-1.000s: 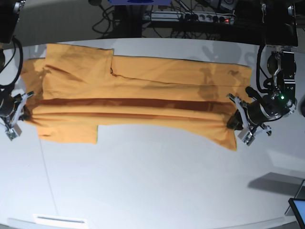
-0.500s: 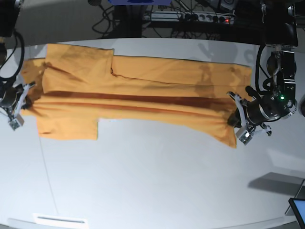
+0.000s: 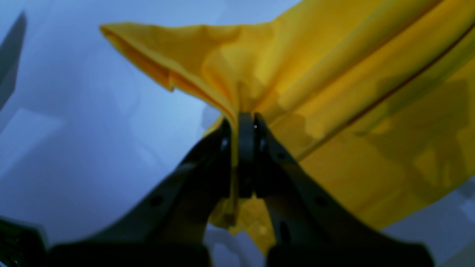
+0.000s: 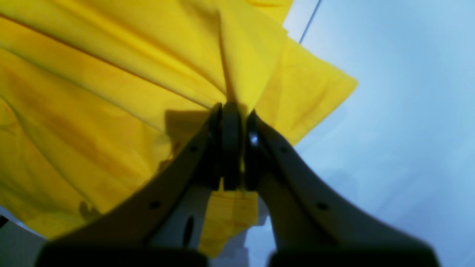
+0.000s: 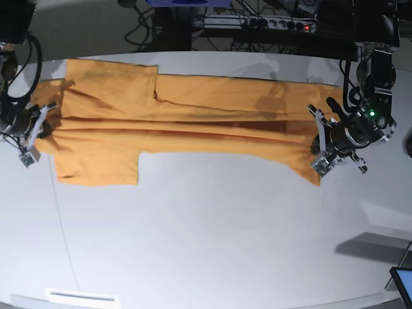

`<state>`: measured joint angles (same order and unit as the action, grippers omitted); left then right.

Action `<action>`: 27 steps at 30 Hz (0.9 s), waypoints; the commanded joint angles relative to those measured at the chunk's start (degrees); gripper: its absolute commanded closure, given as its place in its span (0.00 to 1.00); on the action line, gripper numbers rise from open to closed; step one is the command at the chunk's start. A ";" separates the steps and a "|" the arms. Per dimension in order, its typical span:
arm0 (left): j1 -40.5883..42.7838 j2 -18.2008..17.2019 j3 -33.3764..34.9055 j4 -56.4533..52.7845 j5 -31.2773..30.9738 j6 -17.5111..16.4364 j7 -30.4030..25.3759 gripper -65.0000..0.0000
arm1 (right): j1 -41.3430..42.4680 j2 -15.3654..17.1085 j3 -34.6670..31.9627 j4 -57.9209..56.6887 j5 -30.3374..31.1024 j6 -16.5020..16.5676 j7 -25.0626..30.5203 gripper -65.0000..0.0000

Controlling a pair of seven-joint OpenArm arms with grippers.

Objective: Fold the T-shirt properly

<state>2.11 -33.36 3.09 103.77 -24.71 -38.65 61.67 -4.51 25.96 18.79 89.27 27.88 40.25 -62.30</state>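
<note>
Cloth of the plain orange-yellow cotton T-shirt (image 5: 193, 119), clamped in my left gripper (image 5: 320, 149) and right gripper (image 5: 37, 134), has travelled farther back, laying the lengthwise fold nearly flat.

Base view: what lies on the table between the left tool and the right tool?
The orange-yellow cloth T-shirt stretches between the left tool and right tool, each shut on one end; the base view shows this.
</note>
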 commanded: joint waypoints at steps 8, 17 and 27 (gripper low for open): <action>0.22 -1.49 -0.32 0.89 8.58 0.02 0.00 1.00 | -0.45 1.17 0.69 0.97 -0.32 -0.25 0.37 1.00; 0.22 -1.14 -0.15 0.98 8.67 0.02 0.00 1.00 | -2.12 1.08 0.69 0.97 0.03 -0.25 0.28 0.96; 0.22 -1.14 -0.15 1.42 9.10 0.02 -0.26 1.00 | -2.21 1.17 0.69 0.97 -0.23 -0.25 0.37 0.40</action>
<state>3.18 -33.36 3.44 103.96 -16.43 -39.07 61.56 -7.46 25.69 18.79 89.32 27.51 40.23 -62.35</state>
